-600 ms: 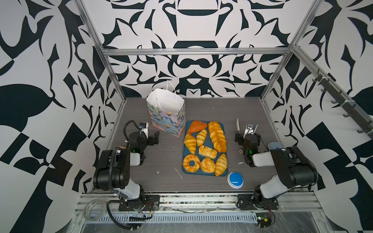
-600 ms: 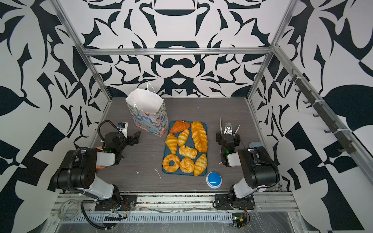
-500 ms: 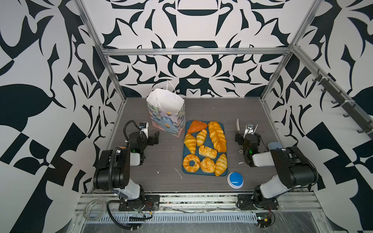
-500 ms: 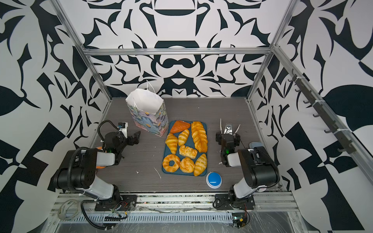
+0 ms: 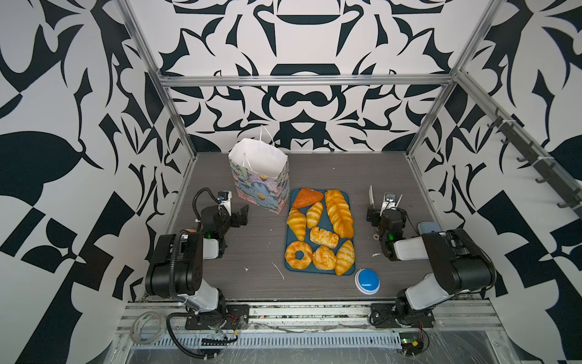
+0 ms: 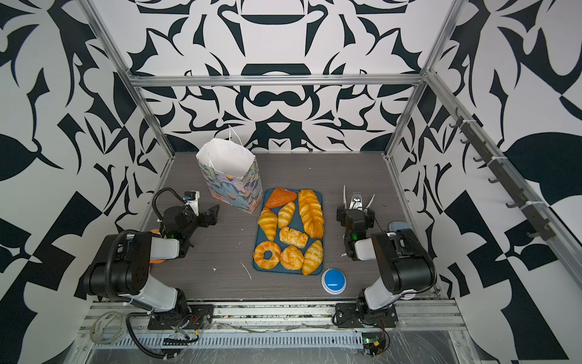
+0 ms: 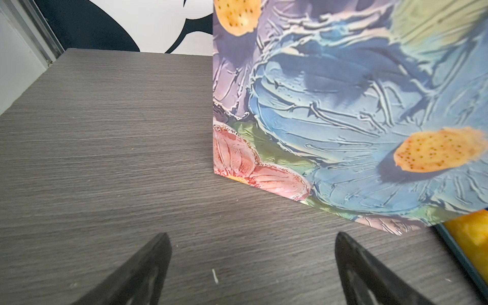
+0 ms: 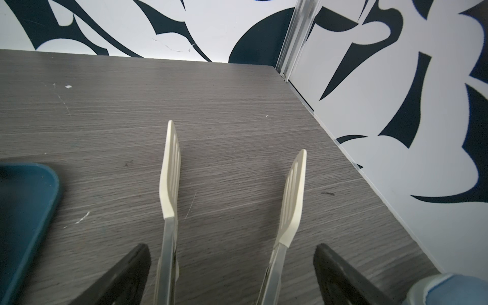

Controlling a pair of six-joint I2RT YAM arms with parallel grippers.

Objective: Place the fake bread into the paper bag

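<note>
The paper bag (image 5: 261, 186) (image 6: 233, 186) stands upright and open at the back left, its white inside showing. The fake bread (image 5: 338, 211) (image 6: 310, 214) lies as several glossy golden pastries on a teal tray (image 5: 287, 249) (image 6: 255, 249) mid-table, right of the bag. My left gripper (image 5: 233, 214) (image 6: 204, 214) (image 7: 252, 237) is open and empty, low over the table just before the bag's printed wall (image 7: 343, 105). My right gripper (image 5: 385, 211) (image 6: 356, 211) (image 8: 232, 248) is open right of the tray. White-tipped tongs (image 8: 171, 169) (image 5: 371, 195) spread between its fingers, apart from both.
A blue round button (image 5: 367, 280) (image 6: 333, 280) sits by the tray's front right corner (image 8: 23, 206). An orange ball (image 6: 154, 233) peeks out under the left arm. A pale blue object (image 5: 428, 226) (image 8: 449, 287) lies by the right wall. Patterned walls enclose the table.
</note>
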